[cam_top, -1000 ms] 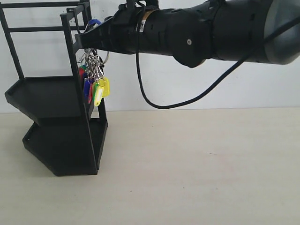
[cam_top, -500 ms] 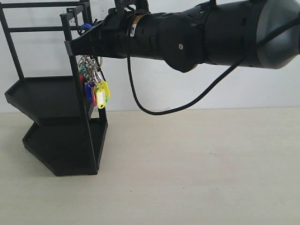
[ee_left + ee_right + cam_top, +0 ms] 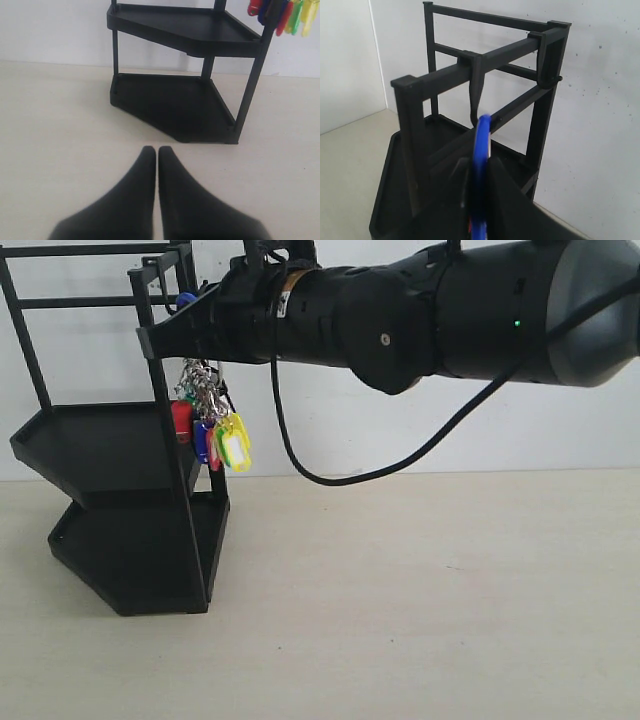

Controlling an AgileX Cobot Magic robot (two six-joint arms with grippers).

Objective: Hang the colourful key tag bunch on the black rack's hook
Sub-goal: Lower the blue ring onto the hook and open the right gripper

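Aloft, colourful key tag bunch (image 3: 212, 433): red, blue, yellow tags, blue loop (image 3: 481, 145) in grasp of right claw (image 3: 477, 164).

A pale beige tabletop (image 3: 430, 620) is spreading across the lower part of the exterior view, carrying a few faint marks (image 3: 455, 567). A white wall (image 3: 500, 430) is rising behind it. In the right wrist view, small dark specks (image 3: 600, 47), possibly dirt, are dotting that wall, which is meeting a second white panel (image 3: 345, 60) at a vertical seam (image 3: 376, 55).

I see the rack (image 3: 140, 570) standing on the desk (image 3: 420, 590), far to the left. The key tag bunch (image 3: 215, 435) hangs by its top front corner, under my right gripper (image 3: 152, 340), which reaches in from the right.
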